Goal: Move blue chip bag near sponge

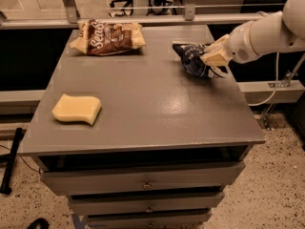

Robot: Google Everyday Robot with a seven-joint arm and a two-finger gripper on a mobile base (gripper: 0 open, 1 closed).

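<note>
Our gripper (210,64) sits near the right edge of the table (157,113), towards the far right corner. It is closed down narrow on the right end of the blue chip bag (189,56). The foil bunches up against it, and the bag looks tipped with its near side just off the surface, though we cannot see how much foil is actually pinched. The white arm (267,35) reaches in from beyond the right edge.

The step in hand, as we judge it, is the carry. The pale yellow sponge (77,109) lies well apart from the bag, close to the left edge and nearer the front left corner, so the bag has to cross the whole table on a diagonal. We want it lifted enough that its hanging end does not drag, because crinkly foil held by one end can slide out of a narrow grip. A slow, level sweep is the safer choice.

The brown Sensations chip bag (108,37) rests at the far left corner. A straight line from our corner to the sponge passes in front of it over bare grey top, so we need no detour.

We aim to put the bag down just beside the sponge on its right side, without touching it, since soft foam shifts easily under a nudge. We let go only once the bag rests on the table.
</note>
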